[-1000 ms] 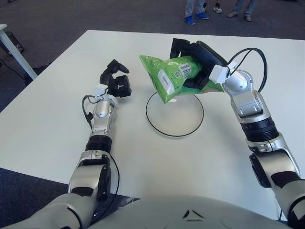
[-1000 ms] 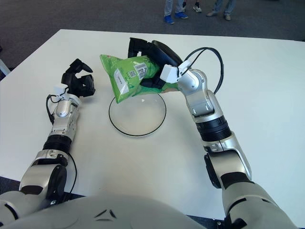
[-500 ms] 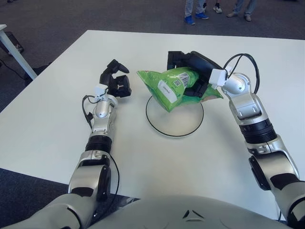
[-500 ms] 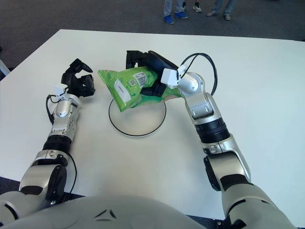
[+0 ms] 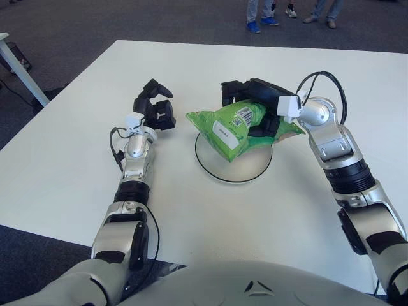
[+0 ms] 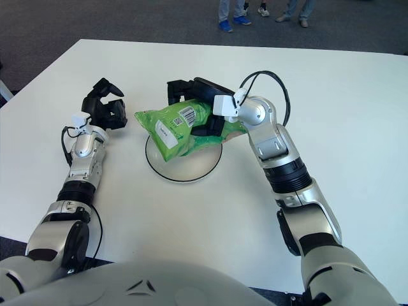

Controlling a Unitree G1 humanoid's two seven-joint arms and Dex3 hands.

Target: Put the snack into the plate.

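Observation:
A green snack bag (image 5: 236, 127) with a white label and barcode hangs tilted low over the round white plate (image 5: 233, 164), its lower end above the plate's middle. My right hand (image 5: 254, 105) is shut on the bag from behind, black fingers wrapping its upper side. My left hand (image 5: 155, 108) shows to the left of the plate, fingers curled, holding nothing.
The white table (image 5: 70, 159) stretches around the plate. Its left edge runs diagonally, with dark carpet beyond. Several people's feet (image 5: 261, 24) stand past the far edge. A white table leg (image 5: 19, 70) shows at the far left.
My right hand has lowered the snack bag towards the plate and drawn it slightly left. The bag has tipped flatter. The left hand has not moved.

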